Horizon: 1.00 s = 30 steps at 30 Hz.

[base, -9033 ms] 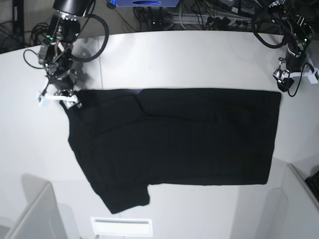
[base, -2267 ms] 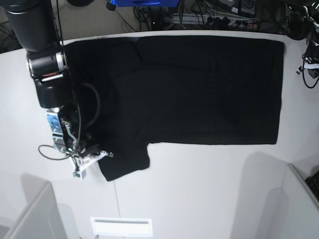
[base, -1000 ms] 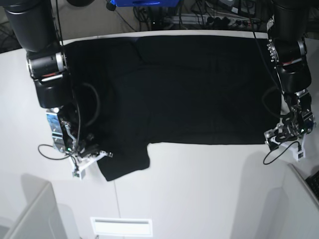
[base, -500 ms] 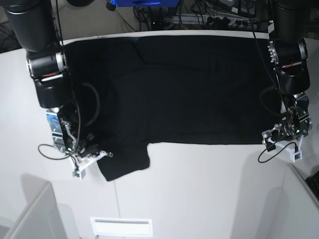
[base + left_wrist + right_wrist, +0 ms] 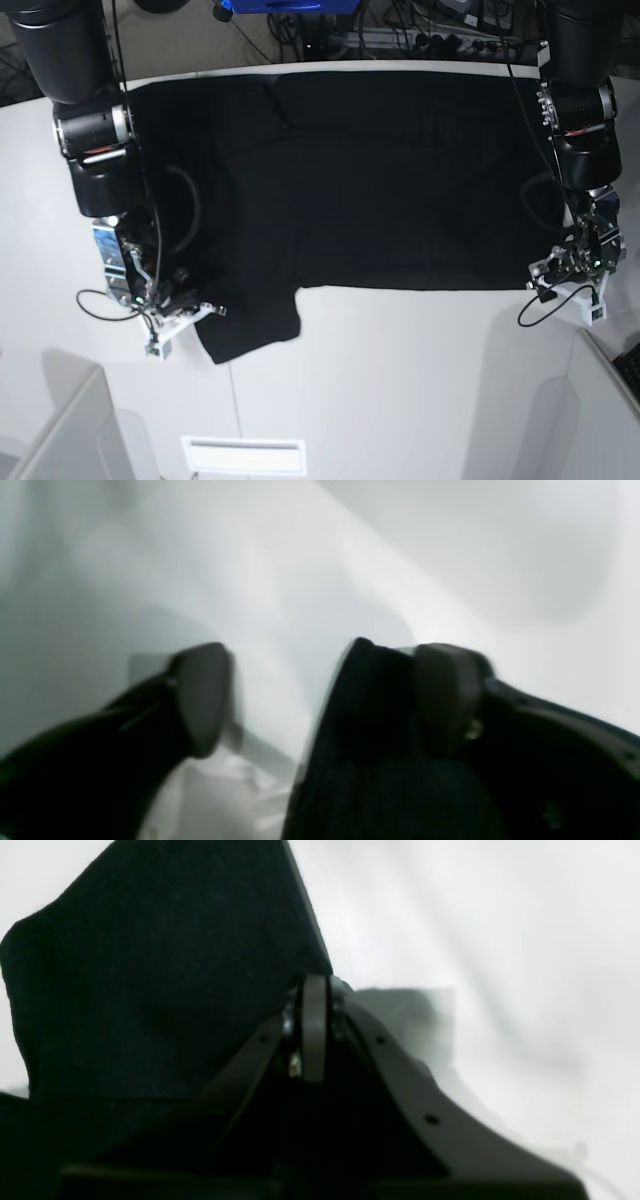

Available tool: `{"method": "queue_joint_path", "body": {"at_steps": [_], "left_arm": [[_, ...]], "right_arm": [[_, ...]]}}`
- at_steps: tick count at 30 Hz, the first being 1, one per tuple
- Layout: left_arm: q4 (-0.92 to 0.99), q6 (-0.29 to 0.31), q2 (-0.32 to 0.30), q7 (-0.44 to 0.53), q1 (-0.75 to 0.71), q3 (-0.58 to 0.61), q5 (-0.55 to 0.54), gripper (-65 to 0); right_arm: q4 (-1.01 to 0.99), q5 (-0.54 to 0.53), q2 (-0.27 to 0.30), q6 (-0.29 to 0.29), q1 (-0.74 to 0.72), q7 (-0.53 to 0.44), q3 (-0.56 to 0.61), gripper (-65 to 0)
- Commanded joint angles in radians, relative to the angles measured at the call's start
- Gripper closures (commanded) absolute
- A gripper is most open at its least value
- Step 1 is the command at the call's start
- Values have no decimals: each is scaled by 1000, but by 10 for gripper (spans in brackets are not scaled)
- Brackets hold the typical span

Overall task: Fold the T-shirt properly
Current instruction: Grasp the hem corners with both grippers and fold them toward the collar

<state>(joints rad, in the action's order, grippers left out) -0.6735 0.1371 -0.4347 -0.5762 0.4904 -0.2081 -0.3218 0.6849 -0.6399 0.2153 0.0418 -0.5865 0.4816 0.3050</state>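
Left pincer (image 5: 565, 285) has come down at the T-shirt (image 5: 380, 170) hem corner since a couple seconds back; jaws apart but narrowing around the edge, not clamped. Right pincer (image 5: 185, 318) stays pinched at the shoulder, where the sleeve begins. Shirt lies flat on the worktop (image 5: 400, 400); fold lift looks imminent.

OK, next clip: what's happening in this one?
A two-armed robot is folding a black T-shirt spread flat on a white table. The right gripper is shut on the shoulder edge where the near sleeve begins. The left gripper sits at the opposite near corner with its jaws apart around the shirt's edge, not clamped on it. Nothing is lifted yet.
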Motion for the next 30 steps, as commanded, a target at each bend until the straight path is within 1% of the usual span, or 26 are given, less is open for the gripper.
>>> {"method": "queue_joint_path", "body": {"at_steps": [1,3,7,10,16,22,27,30], "left_arm": [[-4,6,3,-15,11,-1,-15,-425],[-4,8,9,-15,8,0,-17,-319],[-5,8,33,-15,-2,0,-10,-135],[-12,8,37,-15,-5,0,-12,0],[-27,8,35,-15,-5,-1,-17,0],[-217,8,32,-24,-72,-12,-18,0],[-302,8,32,-26,-115,-12,-20,0],[-352,8,32,-26,-144,-14,-20,0]], "right_arm": [[11,1,9,-3,-31,-5,-7,0],[11,1,9,-3,-31,-5,-7,0],[11,1,9,-3,-28,-5,-7,0],[11,1,9,-3,-28,-7,-7,0],[12,1,11,-3,-26,-7,-7,0],[25,1,13,-3,-30,-8,-7,0],[167,1,54,-1,21,-7,-8,0],[206,-1,68,-1,46,-5,-8,0]]}}
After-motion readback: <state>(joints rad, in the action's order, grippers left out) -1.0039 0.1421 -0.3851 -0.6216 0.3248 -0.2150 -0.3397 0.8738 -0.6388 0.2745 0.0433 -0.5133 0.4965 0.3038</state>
